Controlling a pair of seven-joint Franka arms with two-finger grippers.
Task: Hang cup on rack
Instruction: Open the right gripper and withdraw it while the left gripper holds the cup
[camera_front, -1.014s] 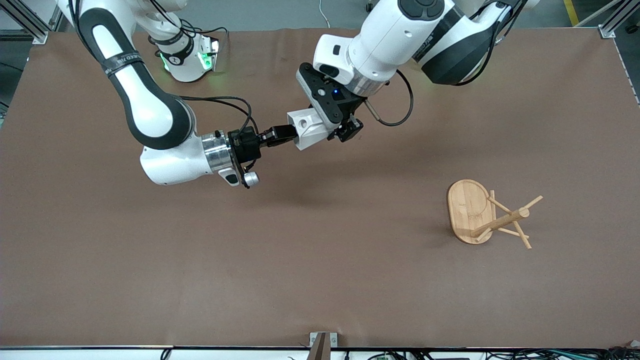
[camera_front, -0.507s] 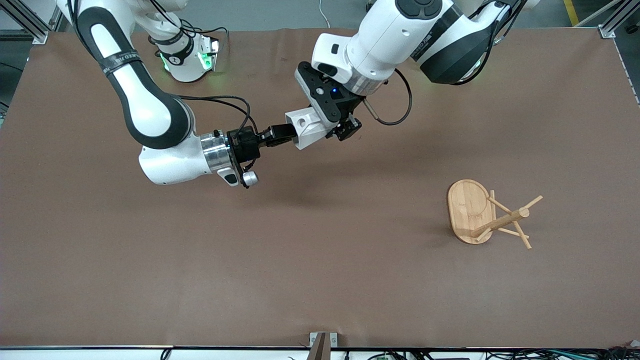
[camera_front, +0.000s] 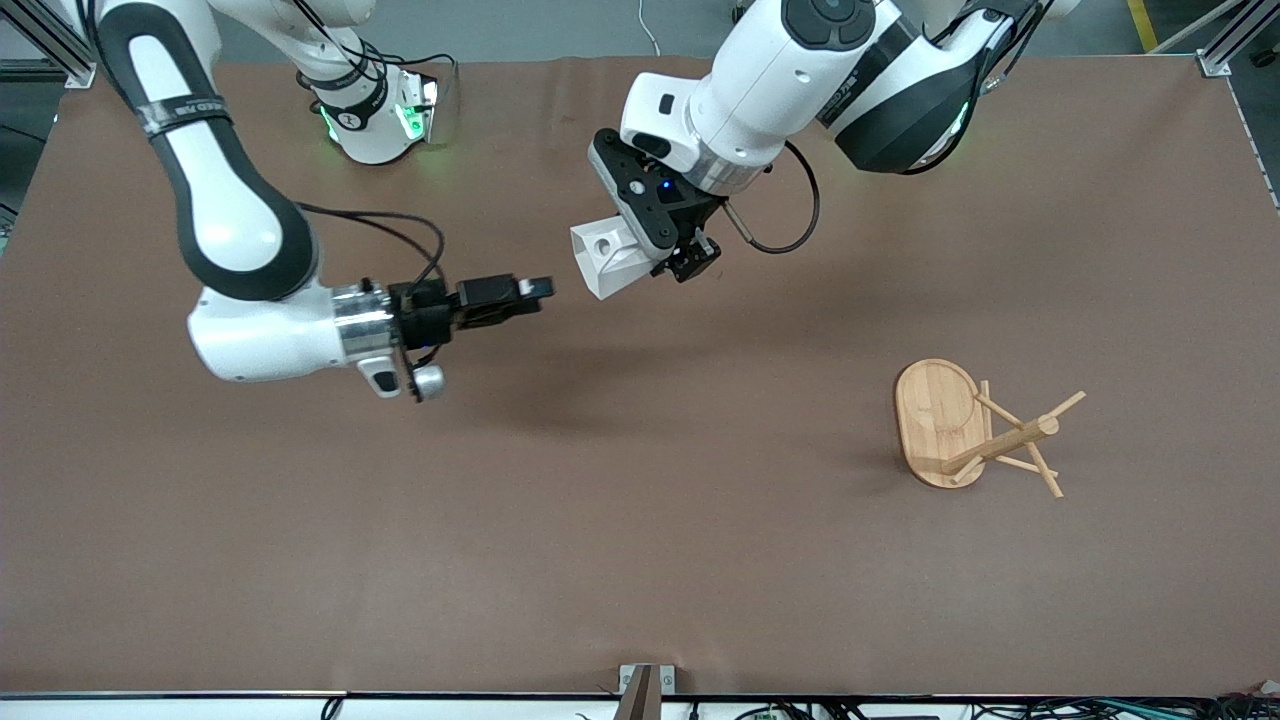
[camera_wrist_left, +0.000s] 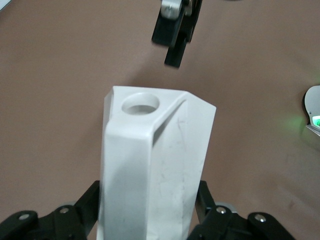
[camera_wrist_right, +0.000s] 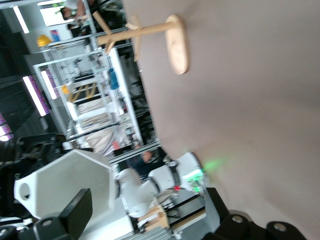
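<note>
rack (camera_front: 965, 425): upright on worktop (camera_front: 640, 560), toward left arm's end, nearest to front camera of the task things; oval base flat, post and thin pegs up. No change from earlier frames.
right hand (camera_front: 535, 291): up in the air over mid-worktop, toward right arm's end; fingers apart, holding nothing. Change: 0.5 s ago touching the cup's handle end, now drawn back, clear gap to cup.
cup (camera_front: 608, 258): off the worktop, gripped in left hand, handle block with round hole pointing toward right hand. Nearly same spot as 0.5 s ago.
left hand (camera_front: 668, 250): over middle of worktop, well apart from rack; clamped on cup body, now sole holder.
left wrist view only: cup (camera_wrist_left: 152, 165) close up, faceted white sides, round hole in handle block, dark fingers (camera_wrist_left: 80, 212) pressing both flanks; right hand (camera_wrist_left: 175, 35) seen farther off, apart from cup, fingers spread a little.
right wrist view only: own fingers (camera_wrist_right: 75, 212) wide apart, nothing between; cup (camera_wrist_right: 65, 185) just off the fingertip, not touching; rack (camera_wrist_right: 150, 37) in distance on worktop, base and pegs clear.
front view only: whole layout, both arms, rack's place well apart from cup.
</note>
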